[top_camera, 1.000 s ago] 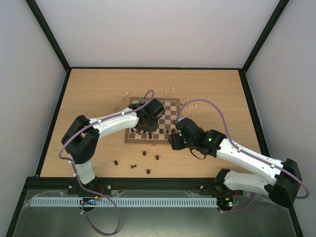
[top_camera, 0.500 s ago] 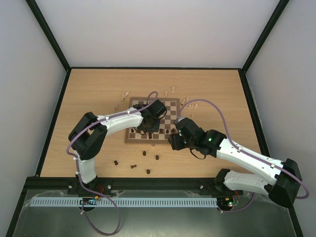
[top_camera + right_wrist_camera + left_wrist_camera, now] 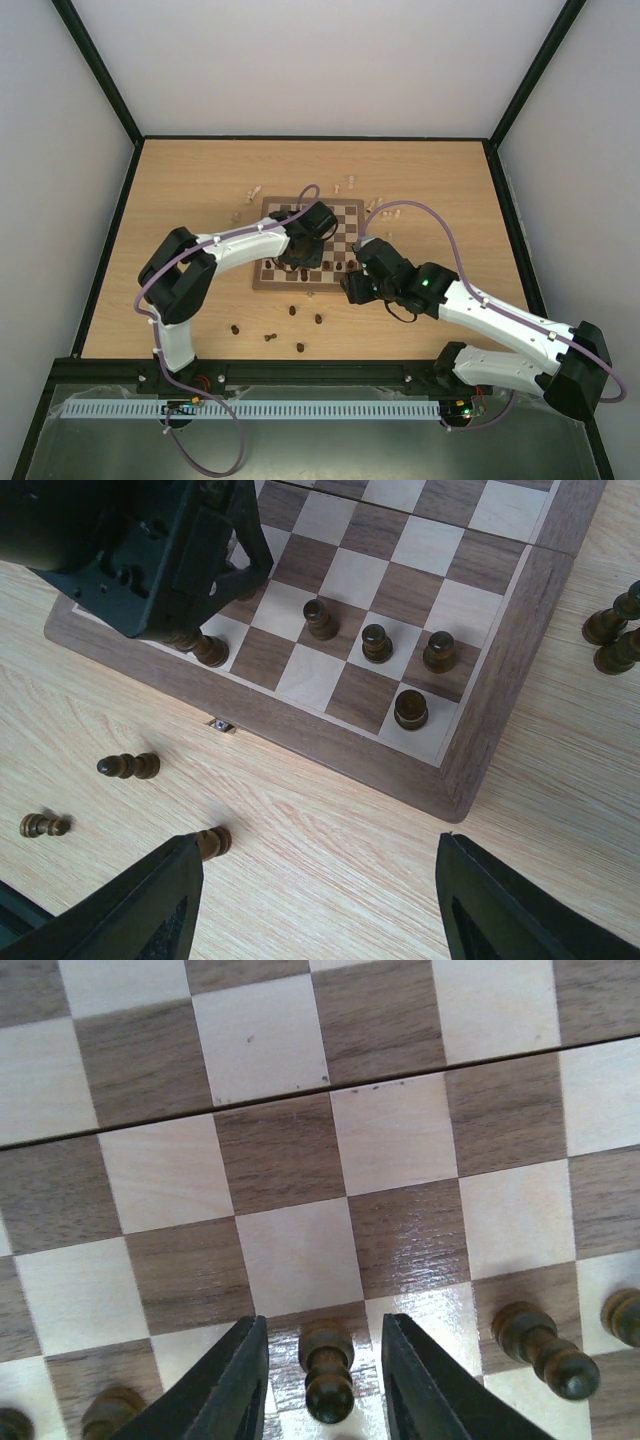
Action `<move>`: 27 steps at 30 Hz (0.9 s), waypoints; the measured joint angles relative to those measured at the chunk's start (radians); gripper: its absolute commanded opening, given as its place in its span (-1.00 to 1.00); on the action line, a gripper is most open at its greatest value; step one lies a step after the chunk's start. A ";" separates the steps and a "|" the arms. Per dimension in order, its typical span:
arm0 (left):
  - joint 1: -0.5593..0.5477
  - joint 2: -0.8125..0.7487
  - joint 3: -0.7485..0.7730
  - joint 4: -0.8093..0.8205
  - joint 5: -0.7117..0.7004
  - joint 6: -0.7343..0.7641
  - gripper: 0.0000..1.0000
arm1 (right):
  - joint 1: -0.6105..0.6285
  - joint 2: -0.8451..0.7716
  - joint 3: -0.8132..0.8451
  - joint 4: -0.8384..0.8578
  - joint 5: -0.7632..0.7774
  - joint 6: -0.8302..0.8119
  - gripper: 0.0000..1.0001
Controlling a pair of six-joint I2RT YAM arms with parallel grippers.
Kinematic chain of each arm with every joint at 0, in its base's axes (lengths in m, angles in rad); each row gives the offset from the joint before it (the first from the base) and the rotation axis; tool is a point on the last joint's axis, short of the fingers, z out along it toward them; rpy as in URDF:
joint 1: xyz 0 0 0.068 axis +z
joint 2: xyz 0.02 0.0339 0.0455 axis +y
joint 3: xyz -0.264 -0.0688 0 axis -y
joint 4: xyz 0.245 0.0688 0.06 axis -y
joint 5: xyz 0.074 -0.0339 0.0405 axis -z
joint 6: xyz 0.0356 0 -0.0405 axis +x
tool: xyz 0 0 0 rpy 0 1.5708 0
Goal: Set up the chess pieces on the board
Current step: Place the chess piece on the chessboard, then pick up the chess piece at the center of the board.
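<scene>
— Left tool [image 3: 325, 1338]?
— Released. Fingers flanking an upright dark pawn [image 3: 328, 1380] on the board [image 3: 290, 1150], near side, gaps both sides. Left arm [image 3: 235, 245] reaching in from the left, elbow bent.
— Right tool [image 3: 318, 865]?
— Spread wide, empty, hovering over the table [image 3: 300, 810] off the board's near right corner. Loose dark pieces [image 3: 128, 766] lying below.
</scene>
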 measured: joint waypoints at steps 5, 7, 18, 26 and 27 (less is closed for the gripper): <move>-0.006 -0.077 0.000 -0.021 -0.024 -0.002 0.02 | 0.000 0.000 0.000 0.000 0.000 0.001 0.34; -0.015 -0.150 0.000 -0.035 -0.043 0.002 0.10 | 0.000 0.000 0.000 0.000 0.000 0.000 0.35; -0.045 -0.748 -0.225 -0.049 -0.085 -0.059 0.98 | 0.000 0.021 0.000 0.000 -0.007 0.000 0.38; -0.054 -0.905 -0.486 -0.134 -0.071 -0.183 0.98 | 0.000 0.045 0.000 0.001 -0.026 0.000 0.38; -0.057 -0.914 -0.506 -0.151 -0.072 -0.203 0.98 | 0.000 0.045 0.000 0.001 -0.029 0.000 0.38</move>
